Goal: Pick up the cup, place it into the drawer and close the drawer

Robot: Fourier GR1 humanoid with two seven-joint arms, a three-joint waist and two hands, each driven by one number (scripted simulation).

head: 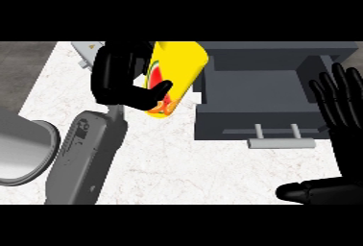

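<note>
While the right hand (339,144) rests open at the right edge, the left hand (122,77) holds the cup (174,72).
Fingers and thumb curl round the yellow cup, tilted above the counter (184,163), just left of the open grey drawer (262,103).

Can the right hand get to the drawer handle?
Probably yes. The right hand is open beside the open drawer, and nothing lies between it and the handle. The left hand holds the cup.

Drawer (248,86) open, nothing inside.
</note>
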